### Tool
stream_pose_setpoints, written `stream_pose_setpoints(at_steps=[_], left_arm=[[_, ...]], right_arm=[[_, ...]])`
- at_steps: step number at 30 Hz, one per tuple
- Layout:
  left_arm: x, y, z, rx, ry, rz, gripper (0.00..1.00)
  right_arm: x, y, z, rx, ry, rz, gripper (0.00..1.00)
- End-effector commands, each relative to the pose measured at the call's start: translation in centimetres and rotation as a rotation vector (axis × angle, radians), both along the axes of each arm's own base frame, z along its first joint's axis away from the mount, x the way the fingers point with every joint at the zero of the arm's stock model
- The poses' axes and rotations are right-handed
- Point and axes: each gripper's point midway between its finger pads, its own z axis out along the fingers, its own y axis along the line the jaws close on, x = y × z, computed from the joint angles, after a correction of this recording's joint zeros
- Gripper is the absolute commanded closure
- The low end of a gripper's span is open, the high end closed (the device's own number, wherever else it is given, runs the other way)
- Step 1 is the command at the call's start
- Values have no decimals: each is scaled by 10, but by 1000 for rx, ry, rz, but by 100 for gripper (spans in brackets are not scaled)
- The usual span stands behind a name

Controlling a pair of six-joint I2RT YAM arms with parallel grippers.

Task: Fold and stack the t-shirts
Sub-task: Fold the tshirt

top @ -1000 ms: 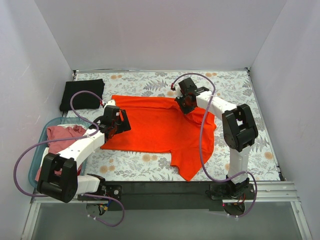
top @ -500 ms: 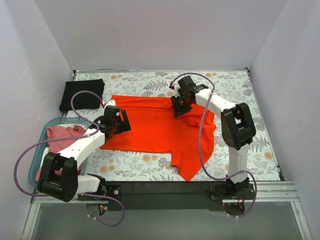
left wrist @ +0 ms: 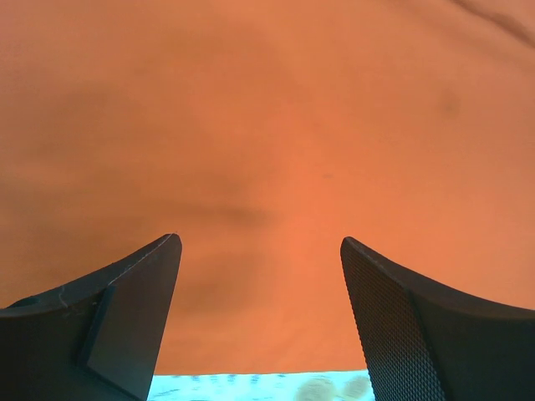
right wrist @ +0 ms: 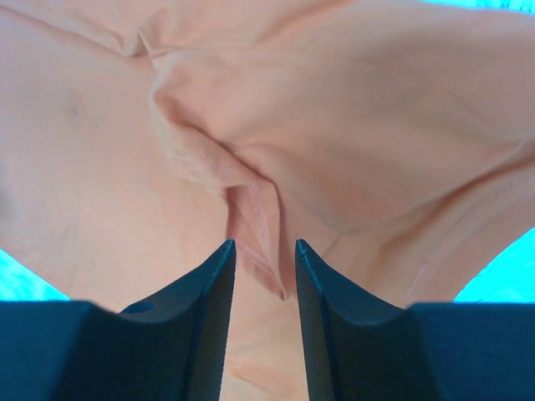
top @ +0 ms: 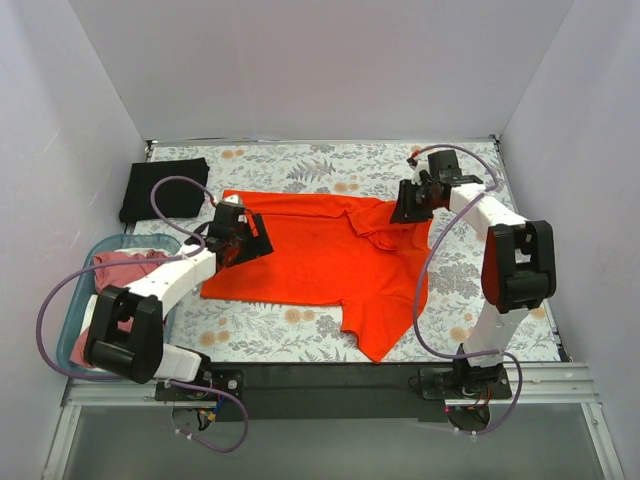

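The right pincer [right wrist: 264, 242] stands narrowly parted and grips nothing. A stitched fold of the orange-red t-shirt [top: 320, 255] rises between its tips, at the garment's far right corner. The left pincer [left wrist: 260, 240] is spread wide and empty, low over the shirt's left edge. The shirt lies spread across the middle of the floral tabletop [top: 300, 160], with one flap reaching toward the near edge. A black t-shirt [top: 165, 188] sits folded at the far left corner. A dusty pink t-shirt [top: 125, 270] lies bunched in the teal basket [top: 120, 241] on the left.
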Motion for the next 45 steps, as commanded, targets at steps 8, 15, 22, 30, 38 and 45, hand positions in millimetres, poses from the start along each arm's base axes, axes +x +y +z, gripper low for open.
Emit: stream_pose_setpoints(at_steps=[8,15,22,30,38,45], left_arm=[[46,-163,35,-398,74,-209,29],[70,-219,11,-461,136,-226,46],[78,-254,-8,-503,138,-265,47],[82,-271,-12,-543,127,-283,48],[81,-284,-13,-572,119,-306,54],[77,-289,-8,-590,120,-316,72]], right_arm=[[-20,-18,6,286,-22,-184,56],[-27,-18,6,349,-65,-211,57],[-33,-16,-4,393,-55,-208,58],[-37,-14,-13,408,-35,-194,58],[-37,-15,-17,401,-31,-189,58],[-40,-15,-20,394,-32,-185,58]])
